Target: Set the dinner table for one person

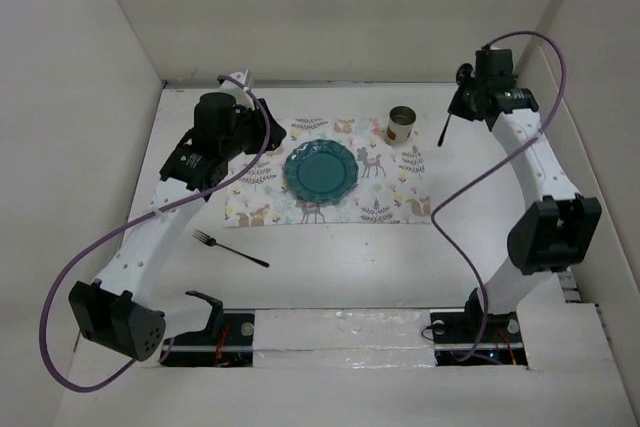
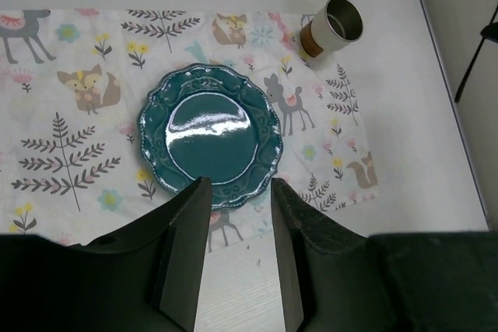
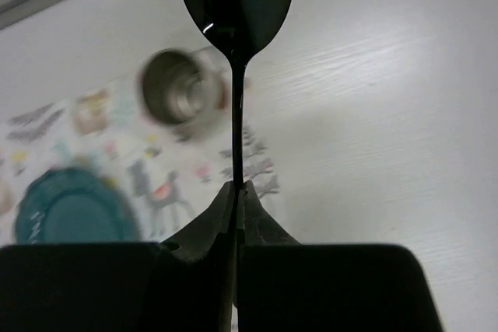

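Okay, right fingers [image 3: 236,192] are pressed together on the thin handle of the glossy black spoon [image 3: 235,5]. Its bowl points away from the wrist, and it is held aloft just right of the mat. I judge it light and stiff but slick. With so narrow a pinch it could pivot, so slow moves.

Left fingers [image 2: 240,190] are spread and empty, hovering over the near rim of the scalloped teal ceramic plate [image 2: 208,130]. That plate looks chippable. It sits mid-way on the rectangular white cloth placemat printed with deer and leaves [image 2: 78,138]. A small metal cup with a brown band [image 2: 334,27] stands upright at the mat's far right corner.

Under everything lies the large flat white matte bench [image 1: 350,267], hard and smooth. I'd expect cutlery to skid or clink on it. The slim black fork [image 1: 230,249] lies flat on it, nearer me than the mat and well apart from the plate. I'd take it across mid-handle.

Open room is on the bare bench right of the mat. The white side walls [image 1: 600,67] close in left, right and far.
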{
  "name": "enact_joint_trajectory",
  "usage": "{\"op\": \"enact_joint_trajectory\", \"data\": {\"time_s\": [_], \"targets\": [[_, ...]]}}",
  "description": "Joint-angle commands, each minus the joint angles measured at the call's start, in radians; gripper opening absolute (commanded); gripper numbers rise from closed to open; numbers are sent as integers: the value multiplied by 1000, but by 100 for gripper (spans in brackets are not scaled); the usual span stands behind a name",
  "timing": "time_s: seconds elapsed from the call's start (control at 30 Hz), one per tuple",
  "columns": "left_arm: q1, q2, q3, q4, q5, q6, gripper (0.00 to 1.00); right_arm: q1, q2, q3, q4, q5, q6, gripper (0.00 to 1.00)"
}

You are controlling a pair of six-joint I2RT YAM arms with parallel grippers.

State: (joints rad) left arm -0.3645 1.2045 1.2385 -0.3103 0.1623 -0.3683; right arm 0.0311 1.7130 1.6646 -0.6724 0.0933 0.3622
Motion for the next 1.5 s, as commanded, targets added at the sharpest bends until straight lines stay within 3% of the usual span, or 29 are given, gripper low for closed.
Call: {"op": "enact_joint_trajectory", "data": {"time_s": [0.0, 0.1, 0.2, 0.23, 0.3, 0.57, 0.6, 0.7, 0.73, 0.77, 0.97, 1.07, 1.1, 1.2, 1.3, 1.47], "targets": [[4, 7, 41, 31, -39, -43, 33, 131, -93, -116, 50, -138, 6, 0], [4, 10, 33, -13, -153, -142, 32, 213, -164, -193, 89, -197, 14, 0], [4, 20, 15, -65, -274, -245, 20, 300, -175, -299, 157, -234, 41, 0], [4, 21, 0, -78, -314, -271, 9, 322, -143, -315, 157, -244, 41, 0], [4, 21, -17, -122, -343, -345, 0, 334, -107, -321, 177, -247, 55, 0], [13, -75, -220, -240, -412, -561, 0, 343, 69, -292, 269, -244, 84, 0], [27, -85, -235, -253, -409, -572, 1, 343, 100, -284, 280, -242, 84, 0], [106, -109, -298, -292, -351, -603, 27, 343, 148, -266, 277, -241, 84, 0], [137, -115, -329, -302, -304, -601, 29, 343, 177, -261, 274, -241, 84, 0], [230, -128, -359, -325, -255, -592, 38, 352, 195, -256, 269, -236, 87, 0], [272, -108, -402, -389, -210, -589, 41, 362, 237, -236, 248, -207, 86, 0], [272, -82, -407, -429, -214, -596, 55, 371, 257, -224, 235, -199, 87, 0], [272, -76, -416, -435, -216, -597, 67, 371, 258, -220, 232, -192, 89, 3], [272, -59, -422, -454, -198, -610, 72, 389, 246, -218, 221, -164, 92, 21], [272, -40, -418, -475, -227, -652, 66, 408, 205, -220, 215, -150, 90, 42], [272, 36, -441, -480, -270, -716, 55, 426, 116, -221, 182, -133, 86, 62]]}}
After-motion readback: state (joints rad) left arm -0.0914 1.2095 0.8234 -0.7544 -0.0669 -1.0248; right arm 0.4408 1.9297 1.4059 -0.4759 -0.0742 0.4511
